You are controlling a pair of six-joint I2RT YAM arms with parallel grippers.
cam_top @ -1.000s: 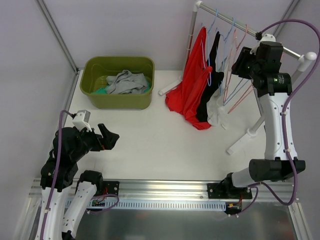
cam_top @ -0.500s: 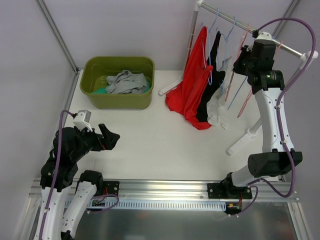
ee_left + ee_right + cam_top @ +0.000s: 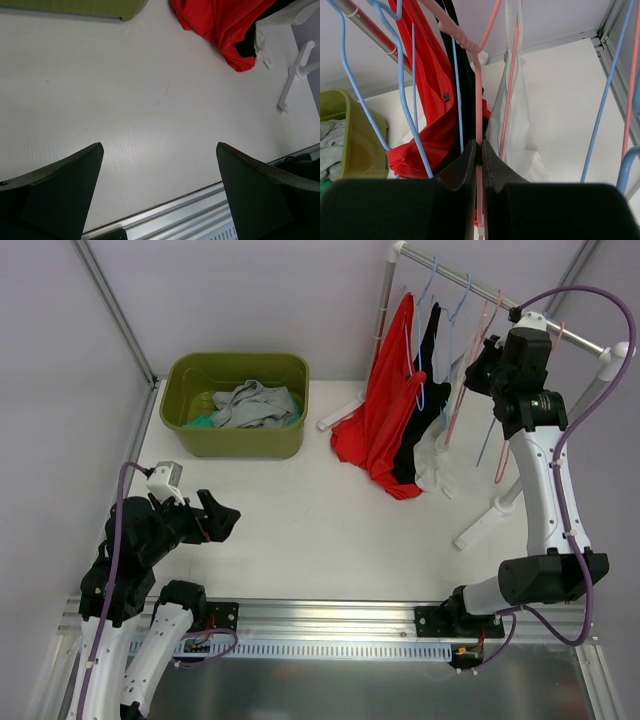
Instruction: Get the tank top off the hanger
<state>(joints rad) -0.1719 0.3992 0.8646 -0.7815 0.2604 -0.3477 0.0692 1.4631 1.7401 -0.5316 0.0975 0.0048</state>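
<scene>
While the left gripper (image 3: 220, 512) hovers at about 8 o'clock over the white table (image 3: 300, 530), its jaws are spread wide and grasp nothing. At 11 o'clock stands a green bin (image 3: 235, 360) holding crumpled grey clothing (image 3: 250, 405). At 1 o'clock a white rail (image 3: 450, 270) slopes across the far corner. From it hang, left to right, a red tank top (image 3: 385, 415), a black garment (image 3: 428, 350) and a white garment (image 3: 428, 455), the red hem pooled on the table. Blue hangers (image 3: 402, 90) and pink ones hang among and beyond them toward 2 o'clock. The right gripper (image 3: 480, 147), raised to rail height at 2 o'clock, is clenched on the thin shaft of a pink hanger (image 3: 478, 110), one finger pressed against each side. In the right wrist view the white garment lies just beside this shaft, toward 1 o'clock; whether it hangs on this hanger cannot be told.
</scene>
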